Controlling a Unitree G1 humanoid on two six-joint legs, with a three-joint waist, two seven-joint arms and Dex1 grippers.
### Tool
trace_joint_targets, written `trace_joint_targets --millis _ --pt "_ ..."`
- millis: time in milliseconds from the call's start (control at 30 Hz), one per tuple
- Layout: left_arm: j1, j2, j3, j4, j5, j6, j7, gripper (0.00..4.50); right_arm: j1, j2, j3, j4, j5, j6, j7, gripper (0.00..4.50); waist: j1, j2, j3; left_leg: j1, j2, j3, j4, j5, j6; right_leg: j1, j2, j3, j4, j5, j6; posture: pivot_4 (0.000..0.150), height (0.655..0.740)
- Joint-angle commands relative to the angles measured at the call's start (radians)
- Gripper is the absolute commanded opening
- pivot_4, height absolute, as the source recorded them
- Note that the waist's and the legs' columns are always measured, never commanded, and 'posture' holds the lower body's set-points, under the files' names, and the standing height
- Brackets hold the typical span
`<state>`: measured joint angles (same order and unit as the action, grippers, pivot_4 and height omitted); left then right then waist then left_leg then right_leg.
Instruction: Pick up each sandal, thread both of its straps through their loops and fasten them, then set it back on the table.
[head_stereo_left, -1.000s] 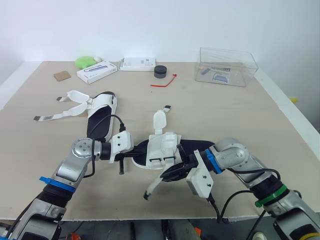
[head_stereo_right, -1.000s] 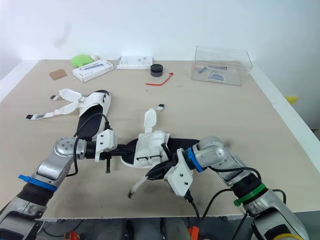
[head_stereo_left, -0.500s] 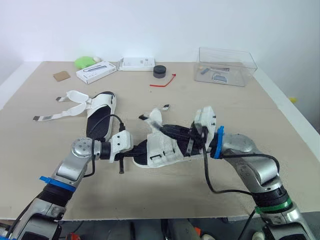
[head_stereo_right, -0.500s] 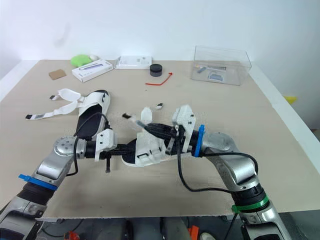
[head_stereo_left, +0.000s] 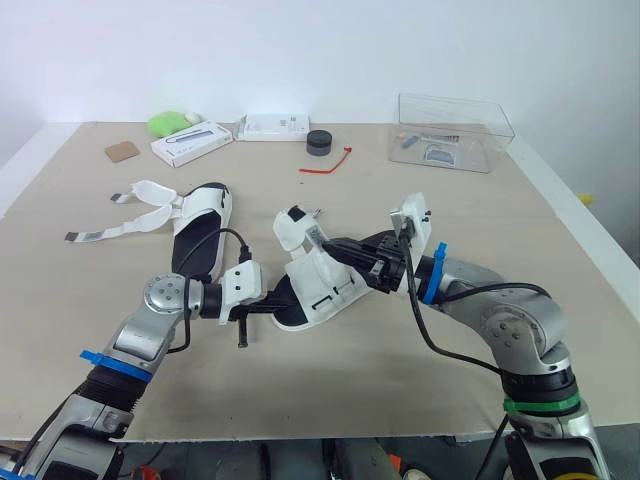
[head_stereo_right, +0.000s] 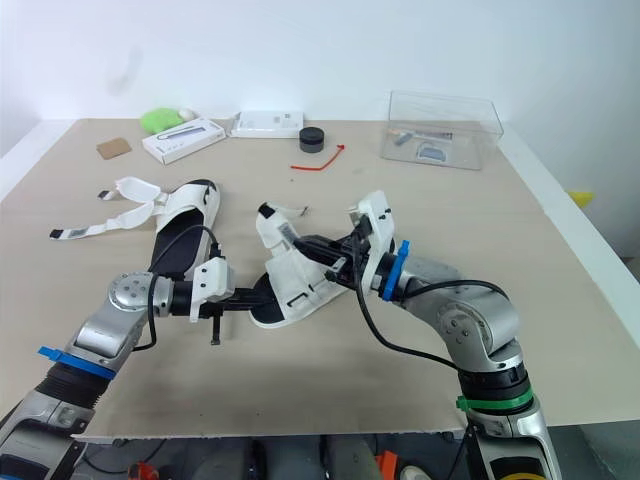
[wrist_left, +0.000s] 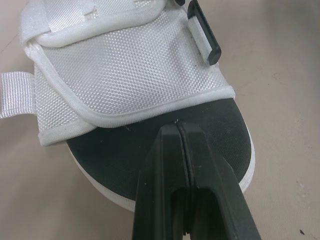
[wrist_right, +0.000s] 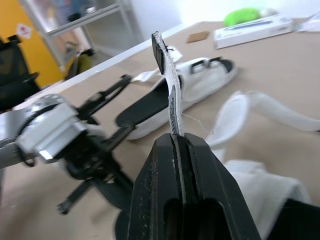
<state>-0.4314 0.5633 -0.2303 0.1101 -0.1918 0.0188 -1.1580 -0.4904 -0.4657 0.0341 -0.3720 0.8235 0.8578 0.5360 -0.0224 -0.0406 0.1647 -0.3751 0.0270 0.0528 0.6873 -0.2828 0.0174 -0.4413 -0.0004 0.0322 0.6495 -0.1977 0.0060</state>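
Observation:
A white sandal (head_stereo_left: 318, 288) with a black sole lies tilted mid-table. My left gripper (head_stereo_left: 268, 306) is shut and presses on top of its sole (wrist_left: 210, 145), at the toe. My right gripper (head_stereo_left: 335, 248) reaches in from the right and is shut on one of its white straps (wrist_right: 169, 87), holding the strap up above the upper. In the right wrist view the strap stands on edge out of the closed fingers (wrist_right: 197, 165). The second sandal (head_stereo_left: 201, 228) lies flat at the left, its two straps (head_stereo_left: 130, 215) spread loose on the table.
At the back stand a clear plastic box (head_stereo_left: 455, 133), a black round cap (head_stereo_left: 319, 143), a red cord (head_stereo_left: 330, 163), two white boxes (head_stereo_left: 193, 143) (head_stereo_left: 273, 127), a green object (head_stereo_left: 170, 123) and a brown card (head_stereo_left: 122, 151). The table's front edge (head_stereo_left: 300, 432) is close.
My right arm swung from under the sandal's front up to its right side, drawing the strap up and leftward. The sandal's upper tipped with it. My left gripper kept its place.

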Motion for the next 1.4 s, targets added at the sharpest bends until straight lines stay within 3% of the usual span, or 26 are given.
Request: trace_joint_targets --millis 33,300,867,900,967,1100,1233,1400 --pt "0.002 0.012 0.0 0.007 0.018 -0.005 -0.004 0.0 -0.027 -0.006 0.015 -0.049 0.016 0.03 0.021 0.04 0.0 0.0 0.0 0.0 0.0 0.0 0.0 0.0 0.0 0.0 0.0 0.0 0.0 0.0 0.001 0.15 0.74" --pt "0.011 0.011 -0.003 -0.008 0.023 -0.001 -0.001 0.0 -0.096 0.022 0.018 0.056 -0.02 0.116 -0.034 0.04 -0.002 0.0 0.0 0.0 0.001 0.0 0.0 0.0 0.0 0.0 0.001 0.0 0.0 0.0 0.001 0.15 0.74" --pt "0.028 0.01 -0.001 -0.025 0.019 0.009 0.015 0.0 -0.106 0.058 0.04 0.185 -0.22 0.048 -0.029 0.04 -0.002 0.0 0.0 0.0 0.001 0.0 0.0 0.0 0.0 0.0 0.001 0.0 -0.001 0.0 0.001 0.15 0.74" --pt "0.028 0.01 -0.001 -0.025 0.019 0.009 0.015 0.0 -0.108 0.061 0.039 0.188 -0.225 0.047 -0.03 0.54 -0.002 0.0 0.0 0.0 0.001 0.0 0.0 0.0 0.0 0.0 0.001 0.0 -0.001 0.0 0.001 0.15 0.74" --pt "0.028 0.009 -0.002 -0.026 0.02 0.01 0.015 0.0 -0.11 0.062 0.037 0.193 -0.237 0.04 -0.031 1.03 -0.002 0.0 0.0 0.0 0.001 0.0 0.0 0.0 0.0 0.0 0.001 0.0 -0.001 0.0 0.001 0.15 0.74" --pt "0.028 0.01 -0.001 -0.026 0.019 0.011 0.015 0.0 -0.111 0.054 0.04 0.19 -0.269 0.013 -0.029 2.43 -0.002 0.0 0.0 0.0 0.001 0.0 0.0 0.0 0.0 0.0 0.001 0.0 -0.001 0.0 0.001 0.15 0.74" --pt "0.029 0.012 0.0 -0.025 0.018 0.01 0.013 0.0 -0.109 0.035 0.046 0.174 -0.317 -0.035 -0.013 4.41 -0.002 0.0 0.0 0.0 0.001 0.0 0.0 0.0 0.0 0.0 0.001 0.0 -0.001 0.0 0.001 0.15 0.74" --pt "0.024 0.009 -0.004 -0.016 0.021 0.006 0.009 0.0 -0.181 0.036 0.039 0.171 -0.356 -0.155 0.044 4.46 -0.003 0.001 0.0 -0.001 0.001 0.001 -0.001 0.0 0.0 -0.001 0.001 0.0 -0.002 0.0 0.001 0.15 0.74"
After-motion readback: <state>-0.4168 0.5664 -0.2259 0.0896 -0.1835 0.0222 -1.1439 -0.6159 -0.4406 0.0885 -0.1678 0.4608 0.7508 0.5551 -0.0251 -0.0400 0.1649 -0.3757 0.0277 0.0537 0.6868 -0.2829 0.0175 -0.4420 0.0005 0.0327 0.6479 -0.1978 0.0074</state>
